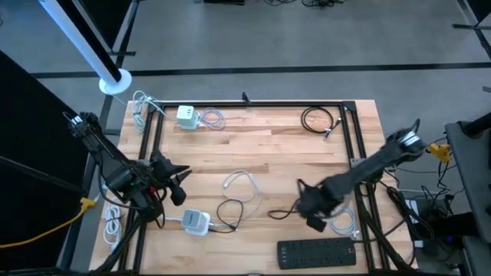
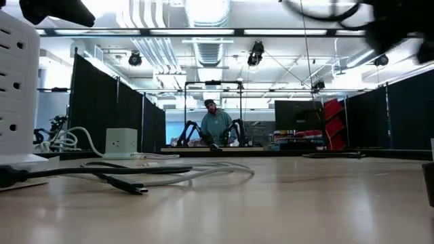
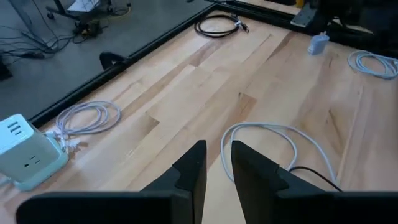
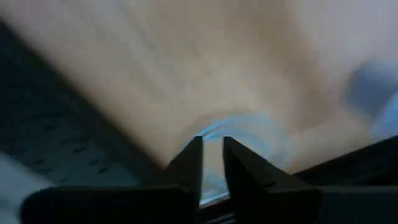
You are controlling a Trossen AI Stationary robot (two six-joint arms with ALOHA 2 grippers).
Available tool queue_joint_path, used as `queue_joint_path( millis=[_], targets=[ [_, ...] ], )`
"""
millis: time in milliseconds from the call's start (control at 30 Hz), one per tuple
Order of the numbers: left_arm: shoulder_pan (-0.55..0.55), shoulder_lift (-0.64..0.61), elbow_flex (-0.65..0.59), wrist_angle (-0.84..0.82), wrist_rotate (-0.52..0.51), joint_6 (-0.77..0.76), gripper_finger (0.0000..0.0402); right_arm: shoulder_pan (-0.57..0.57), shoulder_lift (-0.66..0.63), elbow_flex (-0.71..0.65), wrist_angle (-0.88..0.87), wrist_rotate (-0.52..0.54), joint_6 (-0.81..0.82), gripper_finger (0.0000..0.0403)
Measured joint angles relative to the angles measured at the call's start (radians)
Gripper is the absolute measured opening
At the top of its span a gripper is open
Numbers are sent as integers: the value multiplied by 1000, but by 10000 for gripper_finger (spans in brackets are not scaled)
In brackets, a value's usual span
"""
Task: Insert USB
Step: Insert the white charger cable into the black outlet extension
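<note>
A white charger block (image 1: pixel 196 221) lies at the near left of the table and fills the left edge of the low view (image 2: pixel 17 88). A black cable (image 1: pixel 230 211) loops beside it, and its plug end (image 2: pixel 135 188) rests flat on the wood. A white cable (image 1: pixel 242 184) curls just beyond. My left gripper (image 1: pixel 178 185) hovers left of these cables, its fingers (image 3: pixel 216 165) nearly together with only bare wood between them. My right gripper (image 1: pixel 311 211) is low over the near right of the table, slightly open, above a pale coiled cable (image 4: pixel 242 134).
A second white charger (image 1: pixel 186 116) with a coiled white cable (image 1: pixel 212 119) sits at the far left. A black cable coil (image 1: pixel 318 119) lies at the far right and a black power strip (image 1: pixel 318 253) along the near edge. A person stands in the room behind.
</note>
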Motion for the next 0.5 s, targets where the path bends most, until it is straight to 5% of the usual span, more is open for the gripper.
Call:
queue_joint_path(
  millis=[133,267,500],
  targets=[
    [1,0,0,2,-54,7,64,84,-120,-140,146,-8,300,160],
    [2,1,0,1,-72,7,64,143,-147,-219,242,-6,425,229],
    [2,10,0,5,-72,10,64,172,-56,-281,324,-7,450,251]
  ],
)
